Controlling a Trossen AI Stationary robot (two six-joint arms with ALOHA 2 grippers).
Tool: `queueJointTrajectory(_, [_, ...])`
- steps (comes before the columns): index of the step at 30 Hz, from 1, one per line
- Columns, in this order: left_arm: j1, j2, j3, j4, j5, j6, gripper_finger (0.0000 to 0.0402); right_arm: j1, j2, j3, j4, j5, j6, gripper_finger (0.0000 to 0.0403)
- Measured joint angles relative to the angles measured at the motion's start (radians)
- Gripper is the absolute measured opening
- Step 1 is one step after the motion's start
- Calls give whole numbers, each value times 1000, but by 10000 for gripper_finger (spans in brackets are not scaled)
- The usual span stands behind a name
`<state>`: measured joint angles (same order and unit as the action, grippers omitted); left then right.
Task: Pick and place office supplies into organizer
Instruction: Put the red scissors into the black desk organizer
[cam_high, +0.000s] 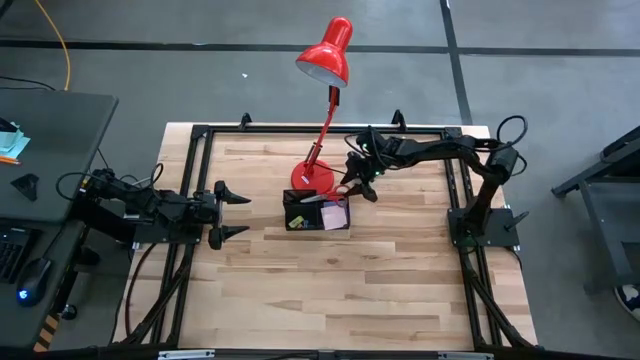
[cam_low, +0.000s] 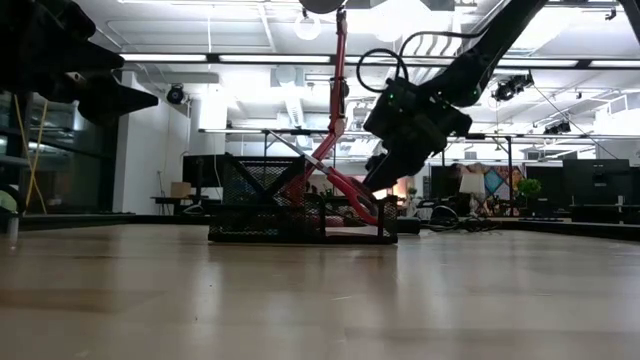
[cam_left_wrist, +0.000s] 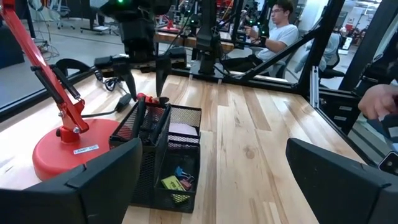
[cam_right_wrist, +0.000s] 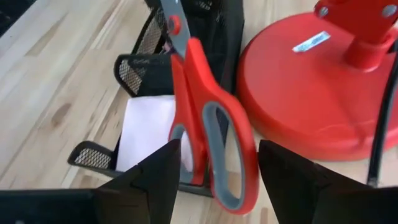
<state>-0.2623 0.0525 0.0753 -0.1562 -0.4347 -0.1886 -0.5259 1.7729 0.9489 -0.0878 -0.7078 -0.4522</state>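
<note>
The black mesh organizer (cam_high: 303, 216) stands beside the red lamp base. A pale sticky pad (cam_right_wrist: 146, 127) lies in its tray part. The red-handled scissors (cam_right_wrist: 211, 118) slant with blades up above the organizer (cam_right_wrist: 208, 25), and their handles point into my right gripper. In the low view the scissors (cam_low: 350, 196) slope down toward my right gripper (cam_low: 387, 172). My right gripper (cam_right_wrist: 219, 146) has one finger on each side of the scissor handles. My left gripper (cam_high: 238, 213) is open and waits to the organizer's left, touching nothing. My right gripper is around the scissors' handle loops (cam_right_wrist: 233, 155), coming slanting from above on the table's right. I cannot tell whether either finger touches the handles. The scissors have their blades up over the organizer.
The red desk lamp's round base (cam_right_wrist: 311, 93) sits close against the organizer's far side, and its arm (cam_high: 325, 115) leans over the table. Coloured clips (cam_left_wrist: 177, 182) lie in a front compartment. Bare wood (cam_high: 330, 290) spreads toward the near edge. A seated person (cam_left_wrist: 283, 31) shows beyond the table.
</note>
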Motion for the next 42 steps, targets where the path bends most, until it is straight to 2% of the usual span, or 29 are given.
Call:
queueJointTrajectory(5, [0, 0, 0, 0, 0, 0, 381, 0, 16, 0, 17, -8, -19, 188])
queueJointTrajectory(9, [0, 0, 0, 0, 0, 0, 381, 3, 15, 0, 24, -8, -27, 158])
queueJointTrajectory(14, [0, 0, 0, 0, 0, 0, 381, 4, 15, 0, 35, -9, -46, 102])
queueJointTrajectory(20, [0, 0, 0, 0, 0, 0, 381, 4, 15, 0, 33, -9, -47, 15])
queueJointTrajectory(25, [0, 0, 0, 0, 0, 0, 381, 5, 15, 0, 37, 0, -43, 29])
queueJointTrajectory(29, [0, 0, 0, 0, 0, 0, 381, 5, 11, 13, 18, 4, -43, 10])
queueJointTrajectory(34, [0, 0, 0, 0, 0, 0, 381, 10, -13, 70, -44, 23, -16, 18])
queueJointTrajectory(42, [0, 0, 0, 0, 0, 0, 381, 87, -33, 183, -195, 315, -27, 9])
